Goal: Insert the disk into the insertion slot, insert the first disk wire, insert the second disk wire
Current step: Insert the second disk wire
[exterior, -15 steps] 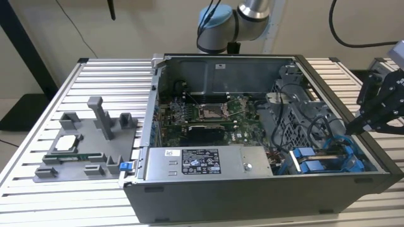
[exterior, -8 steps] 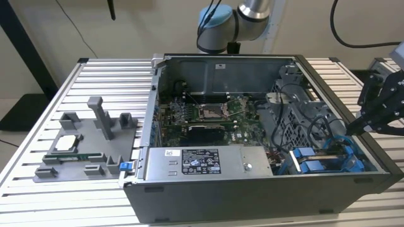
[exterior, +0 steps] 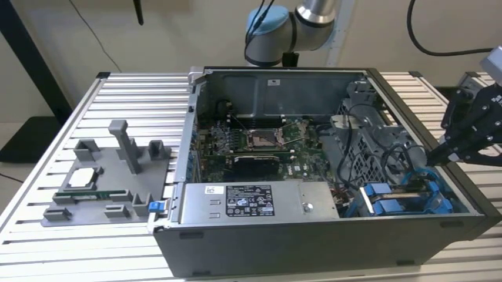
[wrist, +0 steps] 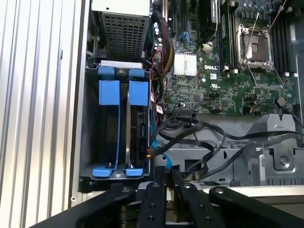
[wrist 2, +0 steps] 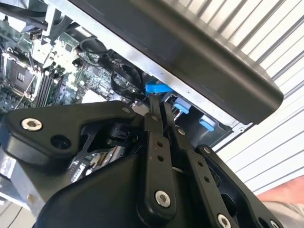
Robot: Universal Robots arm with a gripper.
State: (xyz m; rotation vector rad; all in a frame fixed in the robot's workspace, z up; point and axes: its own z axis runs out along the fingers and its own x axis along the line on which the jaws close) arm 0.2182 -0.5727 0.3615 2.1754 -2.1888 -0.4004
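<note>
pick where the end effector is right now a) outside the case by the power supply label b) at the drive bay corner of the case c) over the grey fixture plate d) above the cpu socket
b: in the exterior view the end effector hangs at the case's right edge, just above the insertion slot with its blue rails.

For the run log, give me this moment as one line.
drive sits in bay | tool shut, at case edge beside bay | tips next to blue wire
</note>
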